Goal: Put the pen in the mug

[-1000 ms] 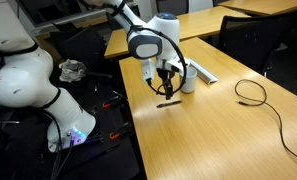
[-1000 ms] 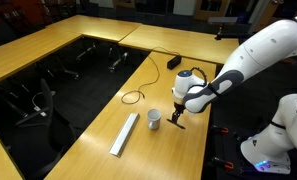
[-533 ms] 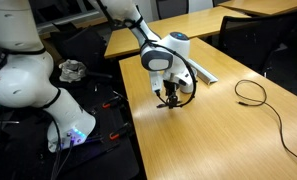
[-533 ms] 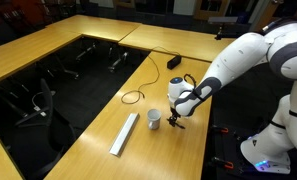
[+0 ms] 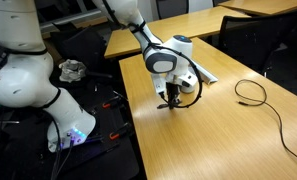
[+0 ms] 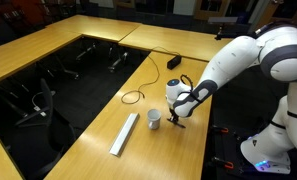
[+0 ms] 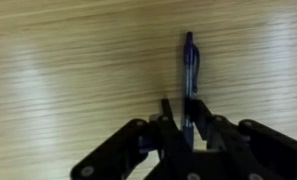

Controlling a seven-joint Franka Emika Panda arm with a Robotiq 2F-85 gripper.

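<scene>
Closing on the slim dark pen (image 7: 189, 65) near its middle, the black two-fingered gripper (image 7: 183, 112) has its fingers still apart on both sides of the barrel in the wrist view; the pen looks blue-black and slightly glossy, straight and narrow, tapering to a small tip at the end that points away from the gripper; it runs across the grain of the light wooden desk (image 7: 68, 70), and about half of its length shows clear beyond the fingertips. In both exterior views the gripper (image 5: 171, 101) points straight down with its tips at the desk surface (image 5: 218, 130), near the desk's edge; the pen itself is too small and too covered there to make out. In an exterior view the small plain white cylindrical mug (image 6: 153, 120) stands upright just beside the gripper (image 6: 175, 121), apart from it; the pen is therefore on the desk next to the mug, not in it. A long flat white bar (image 6: 123, 134) lies on the mug's far side from the gripper; a looped black cable (image 5: 263, 100) lies well apart from them on the desk.
</scene>
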